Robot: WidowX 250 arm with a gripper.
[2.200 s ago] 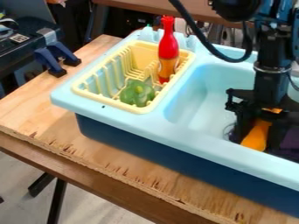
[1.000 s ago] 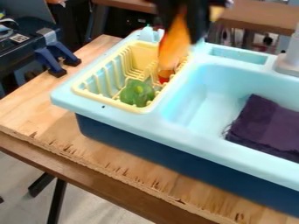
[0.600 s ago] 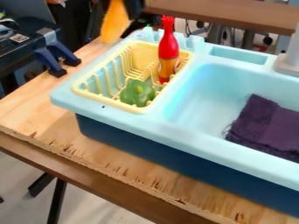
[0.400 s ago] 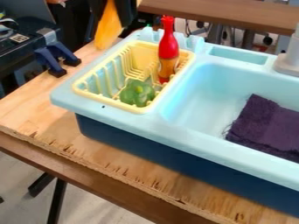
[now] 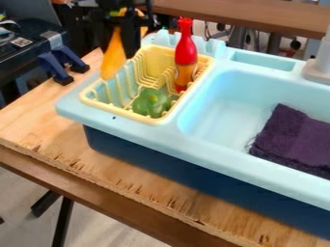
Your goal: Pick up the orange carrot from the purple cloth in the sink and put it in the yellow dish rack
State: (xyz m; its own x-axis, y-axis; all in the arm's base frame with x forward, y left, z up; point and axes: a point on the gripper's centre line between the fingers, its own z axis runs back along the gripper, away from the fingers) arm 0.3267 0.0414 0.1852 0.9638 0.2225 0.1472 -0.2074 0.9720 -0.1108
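Fingers (image 5: 132,38) clamped around an orange toy (image 5: 113,58), tapered shape. Toy hangs at a slight tilt, narrow end up, wide end down, by the left side of the yellow rack (image 5: 121,114). Can't tell if its lower end touches the rack or the sink edge.

Rack sits in the left part of the light blue sink top (image 5: 161,135). In it: red bottle (image 5: 185,50), orange lower part, upright toward the right side; green pepper (image 5: 151,102) at the near end, left of and nearer the camera than the bottle. Those two are apart.

Dark purple cloth (image 5: 293,140) lies folded in the basin (image 5: 222,103), right-hand side. Shallow recess (image 5: 264,60) in the sink's far ledge, grey faucet (image 5: 319,62) just beside it at the right edge. Sink body (image 5: 161,166) is dark blue, on the wooden bench (image 5: 38,120). Two blue clamps (image 5: 51,67) at the bench's left edge.
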